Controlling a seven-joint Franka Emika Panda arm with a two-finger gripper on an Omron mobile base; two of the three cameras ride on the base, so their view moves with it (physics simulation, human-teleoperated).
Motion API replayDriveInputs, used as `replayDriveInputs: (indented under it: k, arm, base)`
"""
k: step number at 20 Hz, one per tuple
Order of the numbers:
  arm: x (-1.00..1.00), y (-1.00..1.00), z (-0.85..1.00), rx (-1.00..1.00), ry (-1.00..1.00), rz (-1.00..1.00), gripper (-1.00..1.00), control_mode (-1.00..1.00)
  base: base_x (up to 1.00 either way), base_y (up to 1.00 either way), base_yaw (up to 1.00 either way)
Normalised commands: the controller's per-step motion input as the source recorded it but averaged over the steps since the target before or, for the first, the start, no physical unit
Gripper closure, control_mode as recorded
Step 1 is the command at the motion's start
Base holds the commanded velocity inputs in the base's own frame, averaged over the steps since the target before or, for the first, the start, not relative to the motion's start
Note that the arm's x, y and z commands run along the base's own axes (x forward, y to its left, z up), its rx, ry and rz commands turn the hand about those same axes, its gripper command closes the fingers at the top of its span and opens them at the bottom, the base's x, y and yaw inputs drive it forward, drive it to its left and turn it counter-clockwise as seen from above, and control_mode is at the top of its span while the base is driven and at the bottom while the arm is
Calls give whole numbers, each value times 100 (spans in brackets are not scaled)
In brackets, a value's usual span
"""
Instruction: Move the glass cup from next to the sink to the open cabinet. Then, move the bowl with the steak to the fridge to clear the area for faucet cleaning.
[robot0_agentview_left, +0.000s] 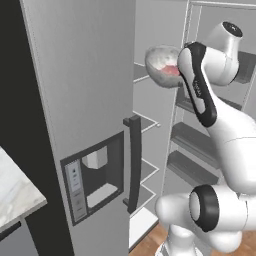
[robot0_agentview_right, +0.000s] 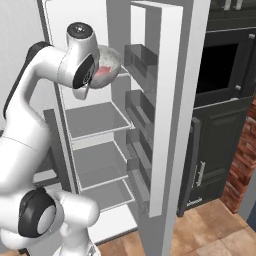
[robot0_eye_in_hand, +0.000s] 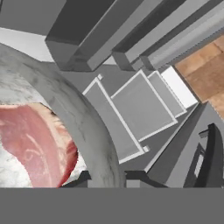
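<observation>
The grey marbled bowl (robot0_agentview_left: 161, 64) (robot0_agentview_right: 109, 64) hangs in the air inside the open fridge (robot0_agentview_left: 85, 100), level with its upper shelves. The pink-red steak (robot0_agentview_left: 171, 70) (robot0_agentview_right: 102, 72) (robot0_eye_in_hand: 33, 140) lies in it. My gripper (robot0_eye_in_hand: 109, 178) is shut on the bowl's rim (robot0_eye_in_hand: 76, 116), with one dark fingertip (robot0_eye_in_hand: 82, 177) inside the rim and the other outside. In both base views the arm's forearm and wrist cover the fingers. Grey fridge shelves (robot0_agentview_right: 95, 117) (robot0_eye_in_hand: 140, 105) lie below the bowl.
The fridge door with its dark handle (robot0_agentview_left: 134, 165) and dispenser panel (robot0_agentview_left: 95, 175) stands shut at left. Door bins (robot0_agentview_right: 140, 60) line the other door. A black oven (robot0_agentview_right: 220, 65), dark low cabinets (robot0_agentview_right: 210, 165), a brick wall (robot0_agentview_right: 245, 160) and a marble counter corner (robot0_agentview_left: 15, 192) surround the fridge.
</observation>
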Motion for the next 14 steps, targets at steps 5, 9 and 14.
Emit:
replayDriveInputs:
  k: [5,9,14]
  arm:
    - [48,33,4,0,3,1,100,-100]
    - [20,18,1,-1,3,13,100,-100]
    - [33,3,0,-1,2,13,100,-100]
  base:
    - [0,0,0]
    - [0,0,0]
    - [0,0,0]
